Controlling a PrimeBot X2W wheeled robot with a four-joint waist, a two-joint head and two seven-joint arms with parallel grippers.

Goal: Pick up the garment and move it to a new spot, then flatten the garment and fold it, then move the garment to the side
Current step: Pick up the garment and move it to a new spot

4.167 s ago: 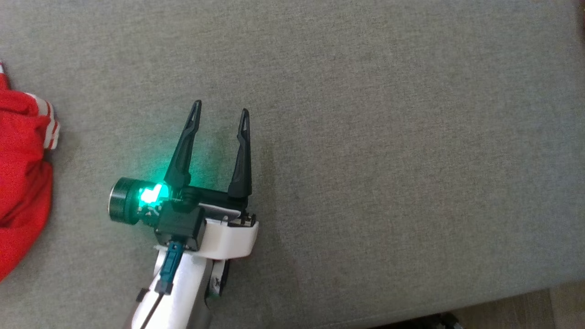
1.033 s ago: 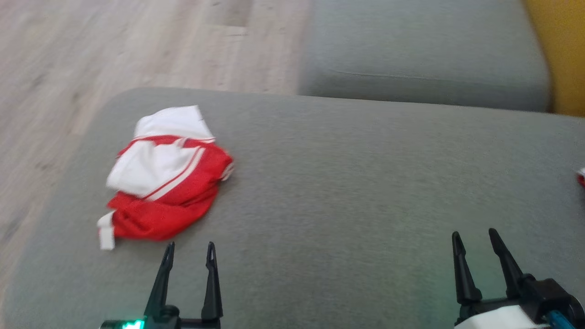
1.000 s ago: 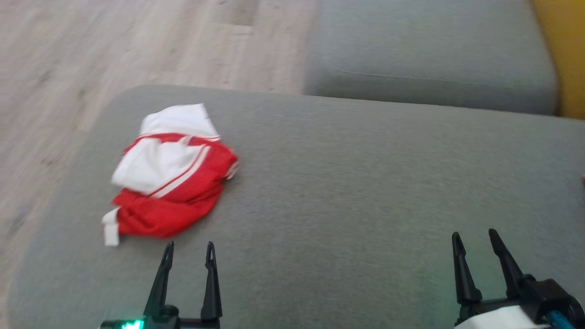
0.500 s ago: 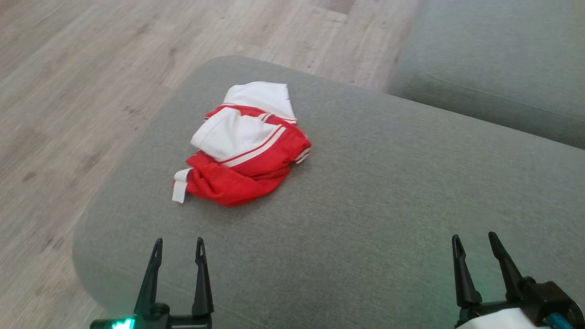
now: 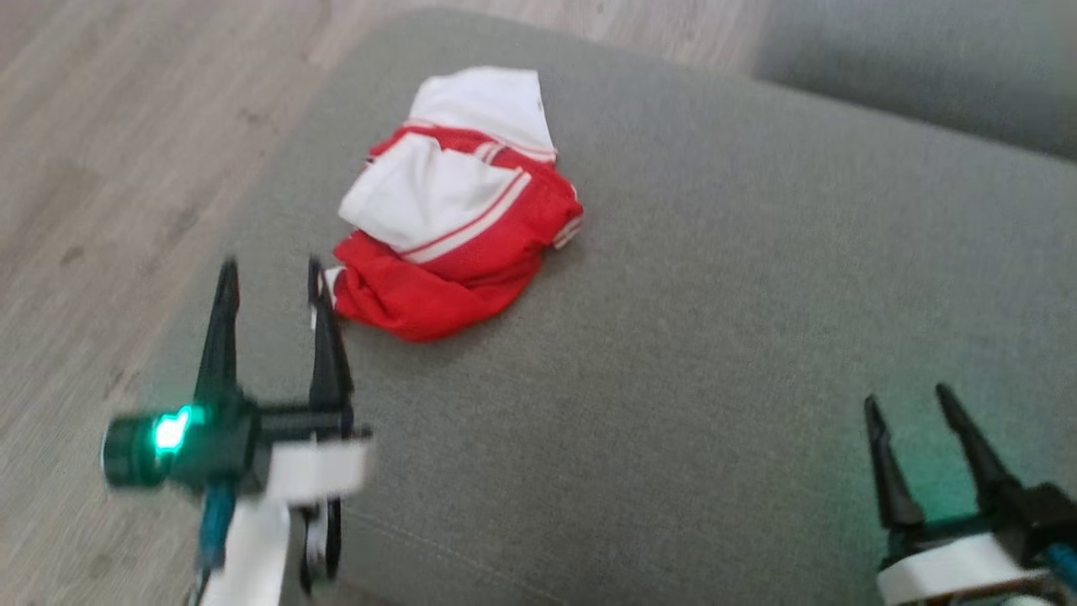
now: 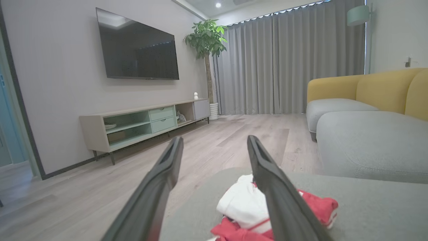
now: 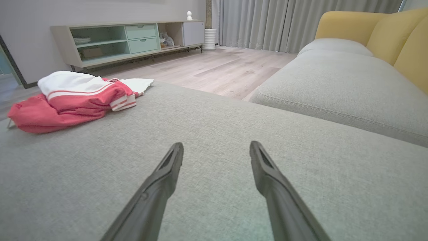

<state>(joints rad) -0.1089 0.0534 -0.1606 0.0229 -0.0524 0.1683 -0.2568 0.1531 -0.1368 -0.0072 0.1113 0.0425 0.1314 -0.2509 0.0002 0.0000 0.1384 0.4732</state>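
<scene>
Head view: steep look down on the grey sofa cushion (image 5: 715,337). Both wrist views: low, close over it, facing the TV cabinet (image 6: 143,124). All three share the red-white garment (image 5: 454,227), just ahead-right of the left gripper (image 5: 271,265).

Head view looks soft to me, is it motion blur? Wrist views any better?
Head view: left gripper smeared by motion blur, garment slightly soft, green glow on the cushion by the right gripper. Left wrist view: room sharp, wide-angle bend at the edges. Right wrist view: crisp, even light, no glare.
</scene>
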